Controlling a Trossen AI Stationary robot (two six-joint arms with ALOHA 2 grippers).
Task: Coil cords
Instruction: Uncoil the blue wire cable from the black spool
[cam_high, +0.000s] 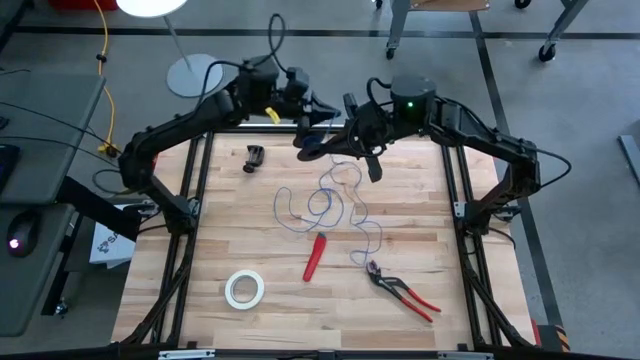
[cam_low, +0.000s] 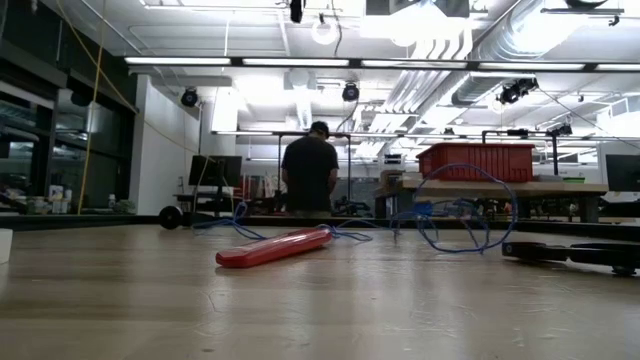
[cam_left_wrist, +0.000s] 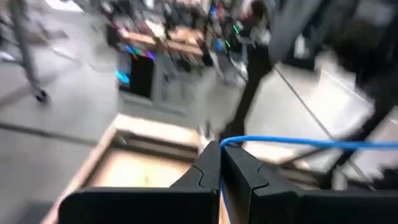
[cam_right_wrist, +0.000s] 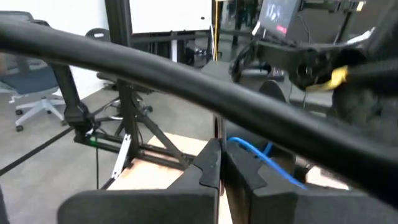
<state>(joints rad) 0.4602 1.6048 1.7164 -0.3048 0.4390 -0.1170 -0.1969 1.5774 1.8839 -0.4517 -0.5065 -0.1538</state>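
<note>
Wire (cam_high: 330, 205): thin blue strand, sprawled in loose loops across mid-table, its upper run lifted toward the far edge where the two grippers meet; in the low view the loops (cam_low: 455, 210) stand up off the wood
Left gripper (cam_high: 318, 120): far centre, above the table edge; in its wrist view the fingers (cam_left_wrist: 208, 168) are pressed together with the wire (cam_left_wrist: 298, 142) pinched at the tips and running off sideways, taut
Right gripper (cam_high: 368, 150): far centre, just right of the left one; fingers (cam_right_wrist: 210, 165) together on the wire (cam_right_wrist: 261, 158), which leaves the tips in a short curve
Spool (cam_high: 254, 157): small black item, far left of the table, apart from the wire; identity a judgement, too small to be sure
Red tool (cam_high: 315, 256): centre, near side of the loops, touching or crossing the strand
Pliers (cam_high: 402, 290): red-handled, near right
Tape roll (cam_high: 244, 289): white, near left
Person (cam_low: 309, 170): in the room beyond, back turned
Progress: early, by judgement; both grippers hold the strand, yet most of it lies uncoiled
Left to do: gather the sprawled loops into one tidy coil
</note>
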